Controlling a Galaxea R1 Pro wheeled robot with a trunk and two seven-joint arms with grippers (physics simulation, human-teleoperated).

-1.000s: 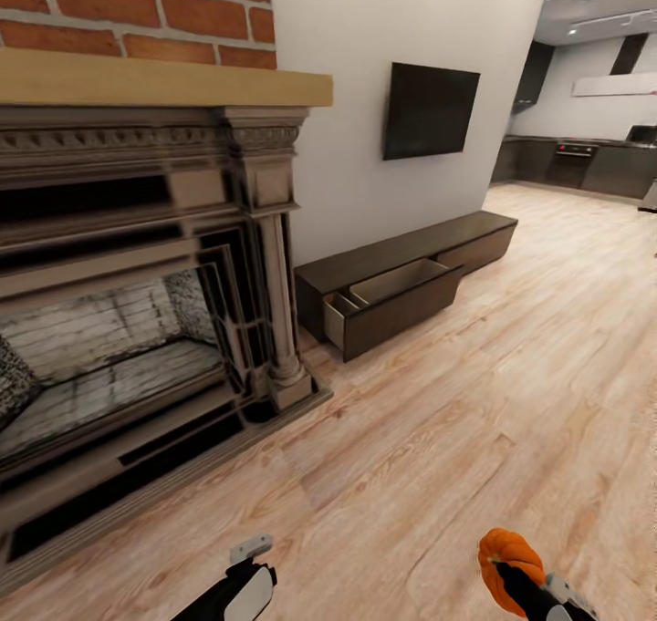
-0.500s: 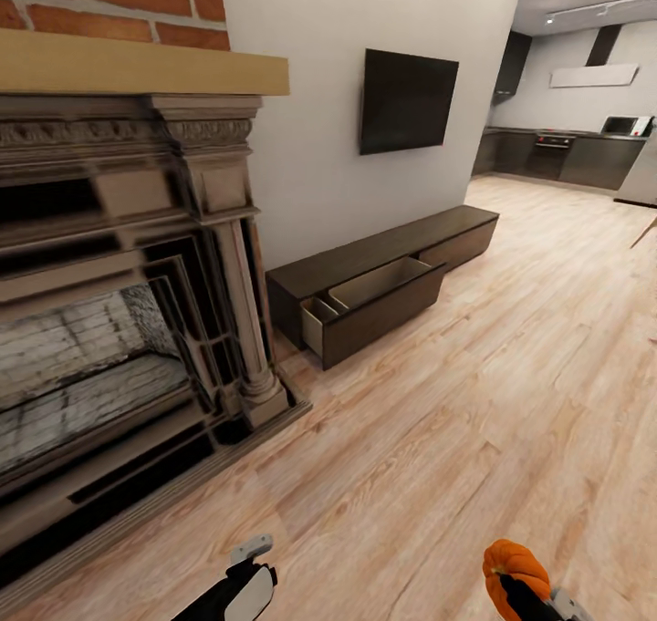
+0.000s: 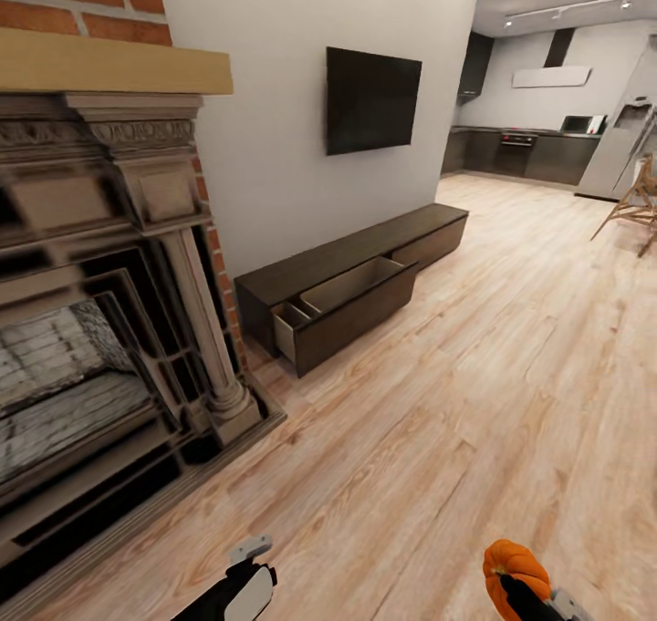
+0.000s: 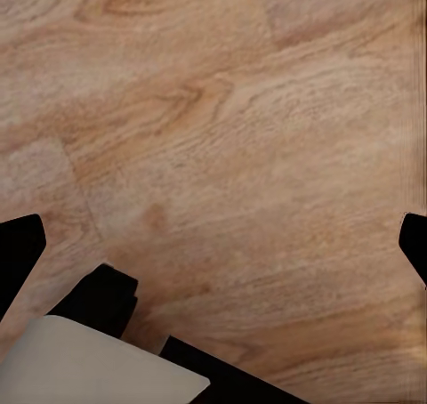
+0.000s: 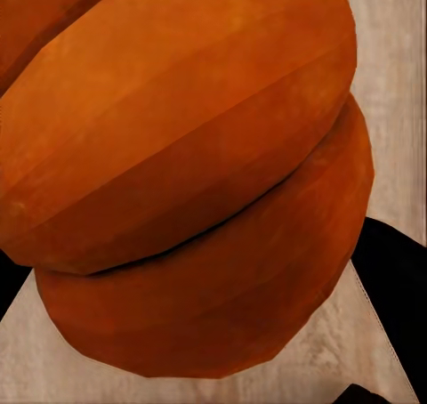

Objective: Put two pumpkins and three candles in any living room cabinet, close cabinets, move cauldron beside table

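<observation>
A bright-orange ribbed pumpkin (image 3: 511, 564) sits low at the right of the head view, and my right gripper (image 3: 524, 594) is shut on it. Up close in the right wrist view, the pumpkin (image 5: 187, 164) covers most of the picture, with a dark finger (image 5: 393, 279) beside it. My left gripper (image 3: 248, 555) hangs over bare floor; its fingertips (image 4: 18, 253) stand far apart, open and empty. The long low dark-brown cabinet (image 3: 383, 247) runs along the white wall ahead. Its nearest drawer (image 3: 347, 304) is pulled out, showing a pale inside.
A big stone fireplace (image 3: 109, 329) with a wooden mantel fills the left, its hearth edge jutting onto the floor. A black TV (image 3: 372, 99) hangs above the cabinet. A wooden chair (image 3: 631, 203) stands far right, grey kitchen units (image 3: 529, 151) beyond. Wood floor lies between me and the cabinet.
The whole head view has swung: fireplace and cabinet slid left in the picture and the chair came into sight at the right. Both grippers keep their places, the pumpkin still held.
</observation>
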